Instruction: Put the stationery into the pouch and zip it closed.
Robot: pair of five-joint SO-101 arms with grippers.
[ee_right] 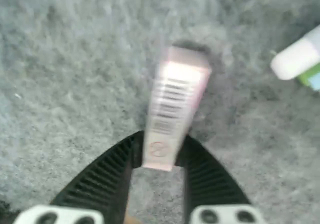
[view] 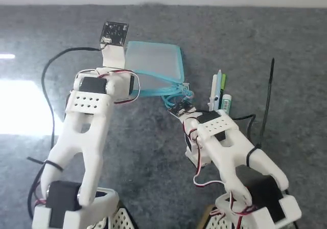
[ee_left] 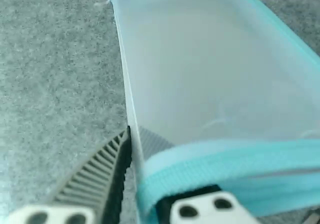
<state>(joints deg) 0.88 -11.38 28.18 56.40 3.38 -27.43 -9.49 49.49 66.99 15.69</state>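
The translucent pouch with a teal zipper lies flat at the back of the table. My left gripper is shut on the pouch's edge by the zipper end, and sits at the pouch's left side. My right gripper is closing on a small pinkish-white eraser with a barcode, resting on the grey mat. This gripper is well in front of the pouch's near right corner. Pens and a glue stick lie to its right; the glue stick's white cap is in the right wrist view.
A thin black strip sticks out from the right arm, right of the pens. A black cable loops at the left arm's side. Grey felt mat covers the table, open at back right and centre front.
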